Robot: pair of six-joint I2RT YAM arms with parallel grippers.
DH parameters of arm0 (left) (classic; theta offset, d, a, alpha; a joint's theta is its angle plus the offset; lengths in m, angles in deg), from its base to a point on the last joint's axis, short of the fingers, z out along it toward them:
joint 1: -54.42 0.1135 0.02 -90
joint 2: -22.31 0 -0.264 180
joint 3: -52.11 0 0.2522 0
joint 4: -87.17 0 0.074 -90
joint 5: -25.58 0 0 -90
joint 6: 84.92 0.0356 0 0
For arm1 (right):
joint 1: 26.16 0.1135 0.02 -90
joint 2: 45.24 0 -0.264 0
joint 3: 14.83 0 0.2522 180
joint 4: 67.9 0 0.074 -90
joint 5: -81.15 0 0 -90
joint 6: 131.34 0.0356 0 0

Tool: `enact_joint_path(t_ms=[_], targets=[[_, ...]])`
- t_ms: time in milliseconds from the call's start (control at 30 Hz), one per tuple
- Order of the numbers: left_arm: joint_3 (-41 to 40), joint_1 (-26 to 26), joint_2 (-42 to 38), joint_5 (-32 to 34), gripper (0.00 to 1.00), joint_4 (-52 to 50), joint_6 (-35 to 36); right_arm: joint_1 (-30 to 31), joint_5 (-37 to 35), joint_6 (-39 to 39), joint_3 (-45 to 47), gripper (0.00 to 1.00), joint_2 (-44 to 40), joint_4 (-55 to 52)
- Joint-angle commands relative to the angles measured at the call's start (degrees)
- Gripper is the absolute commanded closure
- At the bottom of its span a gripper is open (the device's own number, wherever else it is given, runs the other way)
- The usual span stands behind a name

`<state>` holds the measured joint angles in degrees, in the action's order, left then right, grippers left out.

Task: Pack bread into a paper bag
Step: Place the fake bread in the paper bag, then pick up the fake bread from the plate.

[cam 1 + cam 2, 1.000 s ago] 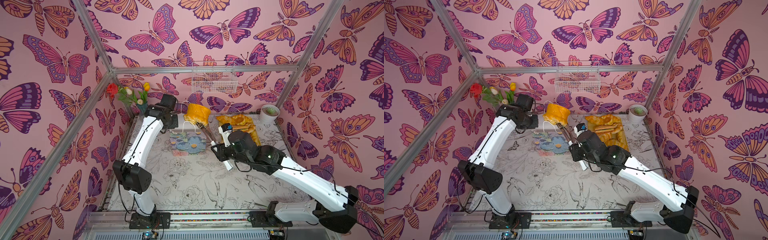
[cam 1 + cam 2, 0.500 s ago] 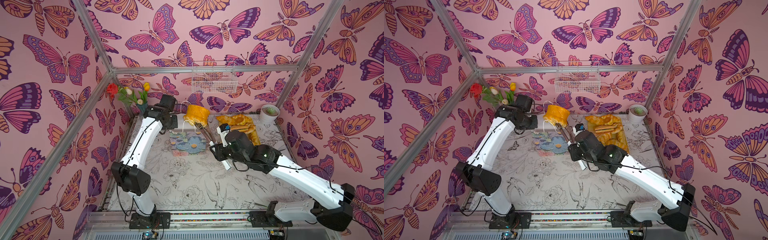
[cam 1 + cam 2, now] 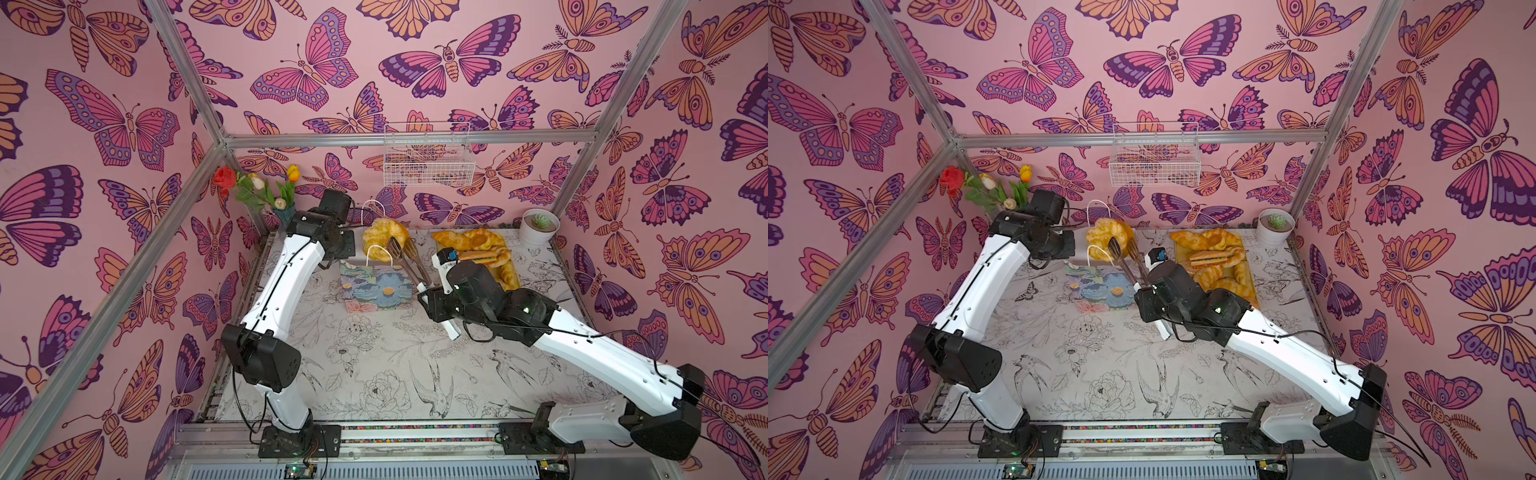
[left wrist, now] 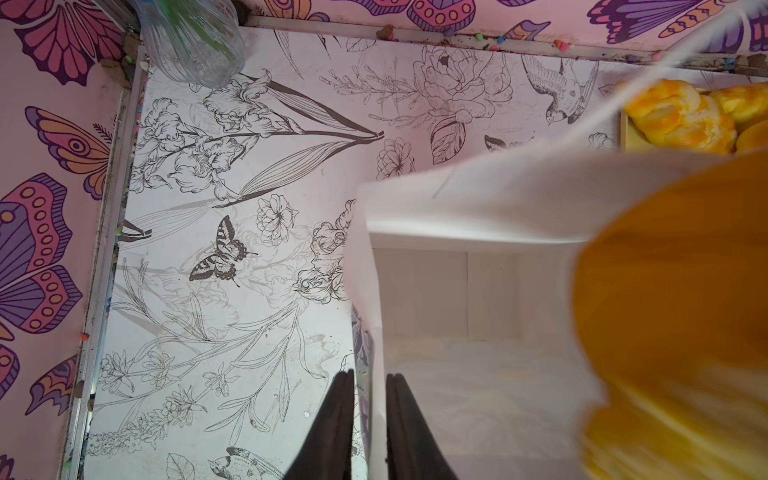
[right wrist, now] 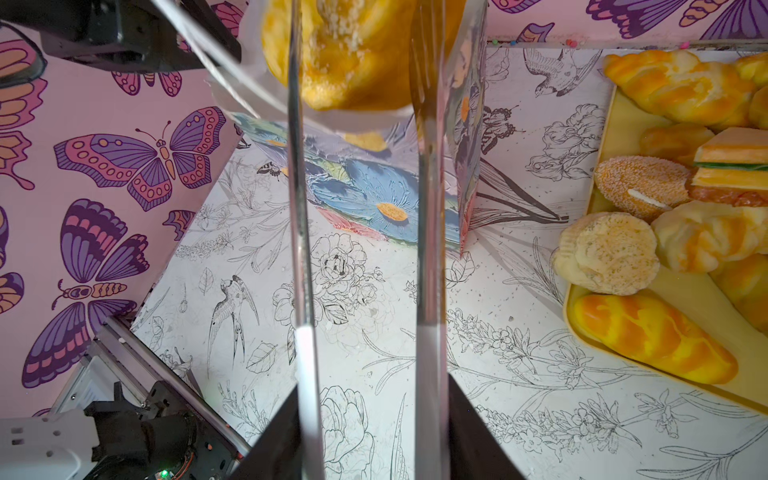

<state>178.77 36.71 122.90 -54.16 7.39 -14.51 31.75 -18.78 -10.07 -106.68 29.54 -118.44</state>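
**Nothing legible on my feeds**

I can't make out a single word, number, brand or sign in any view. The paper bag (image 3: 376, 286) carries only painted flowers, the walls (image 3: 124, 124) only butterflies, and the tabletop (image 3: 374, 374) only line drawings. In both top views there is a small blue patch (image 3: 451, 254) on the right arm's wrist. It is too small for me to tell whether it is a label.
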Motion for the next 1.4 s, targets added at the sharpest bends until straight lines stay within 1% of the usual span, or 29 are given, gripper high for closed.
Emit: enact_joint_path(t_ms=[0,200,333,733,933,1000,1200,1367], targets=[[-1.09,-0.30,-1.28,0.02,0.80,-0.16,-0.01,0.44,-0.98,0.13,-1.42,0.53,-1.26,1.74],[-1.07,-0.30,-1.28,0.02,0.80,-0.07,-0.09,0.42,-1.48,0.37,-0.84,0.53,-2.00,1.61],[-1.10,-0.30,-1.28,-0.07,0.80,-0.07,-0.11,0.45,-3.33,0.12,-0.84,0.53,-2.84,0.88],[-1.02,-0.30,-1.69,0.30,0.79,-0.06,0.17,-0.96,-15.00,-2.70,-1.65,0.52,-8.60,-5.81],[-1.43,-0.26,-2.55,0.53,0.79,0.01,-0.36,-2.44,-24.11,-0.97,1.55,0.52,-11.63,-11.06],[-1.30,-0.24,-2.75,0.85,0.79,0.01,-0.28,-3.62,-25.87,0.28,3.58,0.52,-12.77,-12.49],[-2.10,-0.21,-2.88,1.25,0.78,0.19,-0.57,-9.58,-24.45,5.10,9.80,0.52,-16.60,-14.26],[-2.59,-0.21,-2.68,1.33,0.79,0.38,-0.71,-16.74,-16.74,8.66,13.93,0.52,-19.00,-13.80]])
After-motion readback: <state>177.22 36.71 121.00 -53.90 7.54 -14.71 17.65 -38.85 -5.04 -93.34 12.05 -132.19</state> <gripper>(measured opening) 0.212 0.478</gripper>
